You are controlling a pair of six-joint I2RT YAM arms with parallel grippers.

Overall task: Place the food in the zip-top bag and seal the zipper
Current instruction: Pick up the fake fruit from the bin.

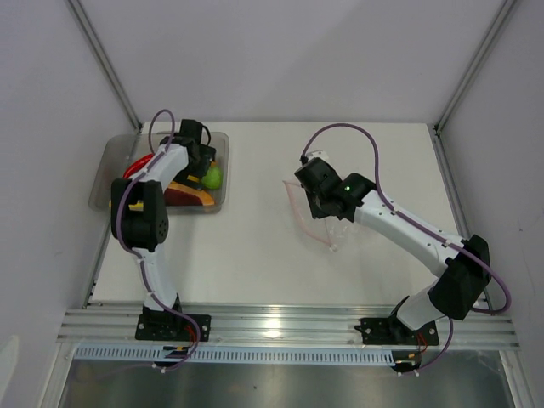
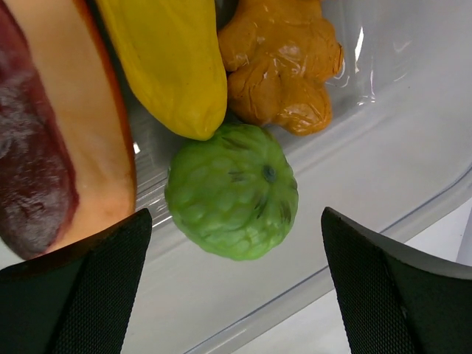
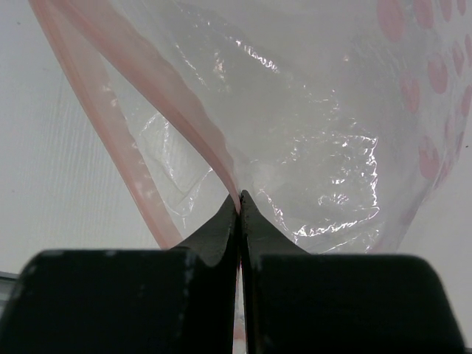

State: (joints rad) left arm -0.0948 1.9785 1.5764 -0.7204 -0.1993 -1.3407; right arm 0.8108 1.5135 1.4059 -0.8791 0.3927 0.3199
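Note:
The food lies in a grey translucent tray point(image 1: 106, 174) at the far left: a green round fruit point(image 2: 232, 190), a yellow piece point(image 2: 169, 59), an orange knobbly piece point(image 2: 284, 63) and an orange-red slice point(image 2: 44, 147). Something red point(image 1: 134, 167) shows behind the arm. My left gripper point(image 2: 234, 221) is open, low in the tray, its fingers on either side of the green fruit point(image 1: 212, 177) and apart from it. The clear zip-top bag point(image 1: 316, 223) lies mid-table. My right gripper point(image 3: 240, 199) is shut on one side of its pinkish-red zipper strip point(image 3: 158, 88), and the mouth gapes open.
The tray's right wall point(image 2: 346, 243) runs just under my left fingers, with white table beyond it. Side walls and metal posts stand left and right of the table point(image 1: 255, 263). The left arm point(image 1: 140, 212) leans over the tray's near side.

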